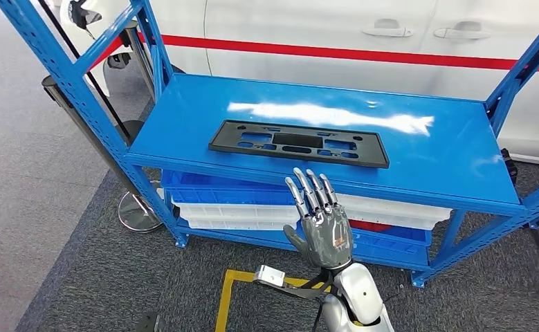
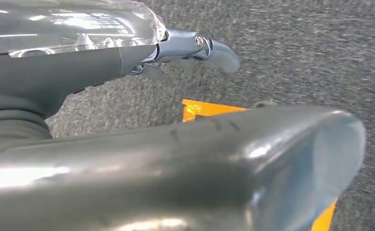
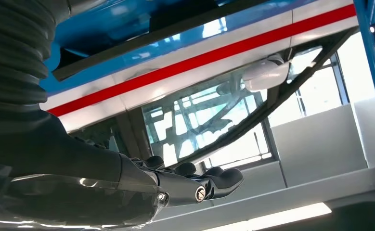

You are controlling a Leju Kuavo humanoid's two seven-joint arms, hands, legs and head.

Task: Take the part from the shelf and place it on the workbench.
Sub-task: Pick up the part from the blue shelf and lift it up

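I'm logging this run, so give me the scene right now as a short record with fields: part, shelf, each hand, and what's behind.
part: flat black plastic plate with cut-outs, lying on the top deck, untouched
shelf: blue metal rack; blue and white plastic trays stacked on the level below
right hand: raised in front of the shelf edge, fingers straight and apart, holding nothing
left hand: hangs over grey carpet, holding nothing
background: white car behind a red barrier belt

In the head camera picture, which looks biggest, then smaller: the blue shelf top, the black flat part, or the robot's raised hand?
1. Blue shelf top
2. Black part
3. Right hand, though it is nearer the camera, which enlarges it.
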